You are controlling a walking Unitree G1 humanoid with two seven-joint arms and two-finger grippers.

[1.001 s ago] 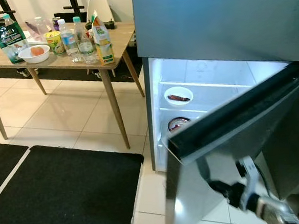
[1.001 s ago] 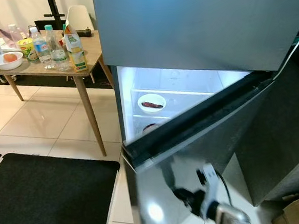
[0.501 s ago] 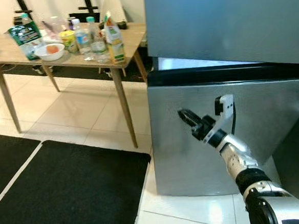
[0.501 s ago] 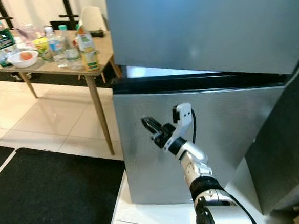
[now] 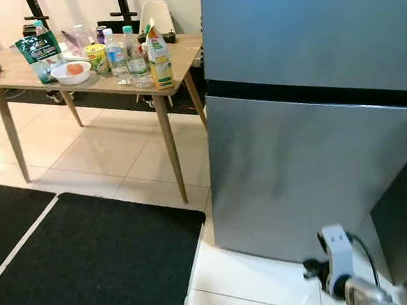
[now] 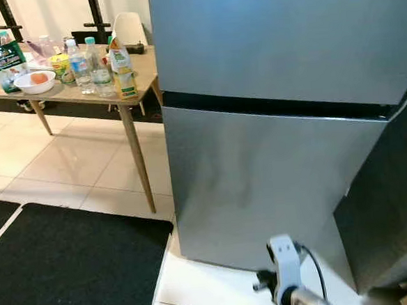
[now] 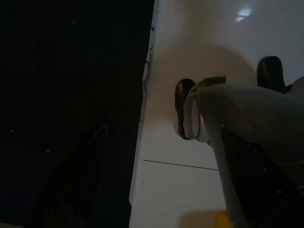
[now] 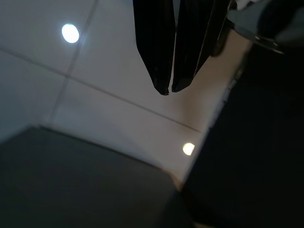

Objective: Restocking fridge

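The grey two-door fridge [image 5: 308, 54] stands with both doors closed; its lower door [image 5: 310, 173] sits flush under the black seam. On the wooden table [image 5: 176, 63] to its left stand a juice carton [image 5: 158, 58], two water bottles [image 5: 118, 57], a yellow can [image 5: 97, 56], a green bag [image 5: 39, 56] and a white bowl [image 5: 72, 72] holding something orange. My right gripper [image 8: 170, 90] is shut, holds nothing and hangs low over the floor tiles in front of the fridge, with its wrist [image 5: 336, 244] clear of the door. My left arm hangs idle at my side.
A black mat [image 5: 92, 265] covers the floor in front of me to the left. White tiles [image 5: 247, 282] run along the fridge base. A dark panel [image 5: 404, 229] stands close on the fridge's right. A white chair [image 5: 153, 13] is behind the table.
The lower fridge door has gone from half open to fully closed. My right gripper has left the door and dropped towards the floor. The camera has shifted a little.
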